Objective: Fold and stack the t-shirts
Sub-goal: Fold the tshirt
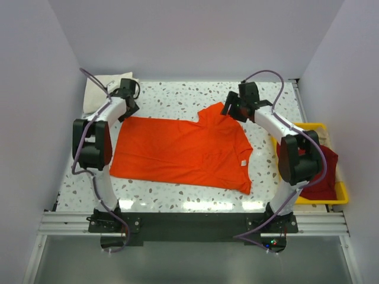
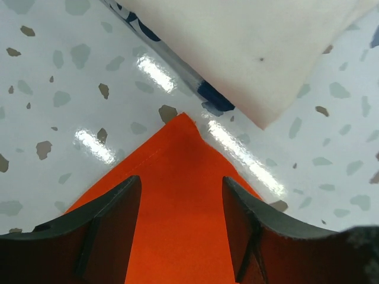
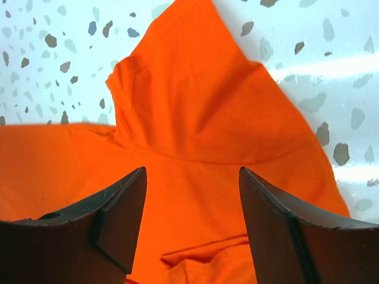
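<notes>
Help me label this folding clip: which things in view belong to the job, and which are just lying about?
Belong to the job:
orange t-shirt, spread flat in the middle
cream t-shirt, far left corner
dark red t-shirt, at the right

Just lying about:
yellow tray, holding the dark red one

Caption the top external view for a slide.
Bright orange cloth t-shirt spread on speckled table; left tool and right tool open at its far edge.
</notes>
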`<state>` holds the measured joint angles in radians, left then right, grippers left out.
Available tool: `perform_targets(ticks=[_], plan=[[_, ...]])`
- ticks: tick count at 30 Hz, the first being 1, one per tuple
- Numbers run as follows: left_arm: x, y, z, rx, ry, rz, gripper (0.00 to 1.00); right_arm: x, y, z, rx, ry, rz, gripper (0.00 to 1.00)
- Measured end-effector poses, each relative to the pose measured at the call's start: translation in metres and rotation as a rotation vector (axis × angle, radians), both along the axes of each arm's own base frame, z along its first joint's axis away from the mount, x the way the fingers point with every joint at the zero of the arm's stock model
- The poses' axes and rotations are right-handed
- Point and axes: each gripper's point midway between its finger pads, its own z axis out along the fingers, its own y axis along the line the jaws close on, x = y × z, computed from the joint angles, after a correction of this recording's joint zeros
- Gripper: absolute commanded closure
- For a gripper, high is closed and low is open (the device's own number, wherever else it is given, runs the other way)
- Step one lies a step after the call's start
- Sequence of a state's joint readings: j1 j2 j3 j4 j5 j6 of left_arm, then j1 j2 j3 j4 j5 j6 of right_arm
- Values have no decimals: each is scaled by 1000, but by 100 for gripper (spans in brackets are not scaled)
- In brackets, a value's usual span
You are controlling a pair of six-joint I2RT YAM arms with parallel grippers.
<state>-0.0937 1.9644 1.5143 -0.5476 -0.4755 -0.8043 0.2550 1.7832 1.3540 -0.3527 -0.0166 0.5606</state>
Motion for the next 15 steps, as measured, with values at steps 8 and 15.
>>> perform_targets(ticks=[8, 15], plan=[[6, 5, -42, 27, 99, 67, 42, 30, 5, 0, -21, -41, 22, 34], [34, 4, -39, 34, 55, 98, 48, 41, 8, -15, -30, -28, 28, 35]])
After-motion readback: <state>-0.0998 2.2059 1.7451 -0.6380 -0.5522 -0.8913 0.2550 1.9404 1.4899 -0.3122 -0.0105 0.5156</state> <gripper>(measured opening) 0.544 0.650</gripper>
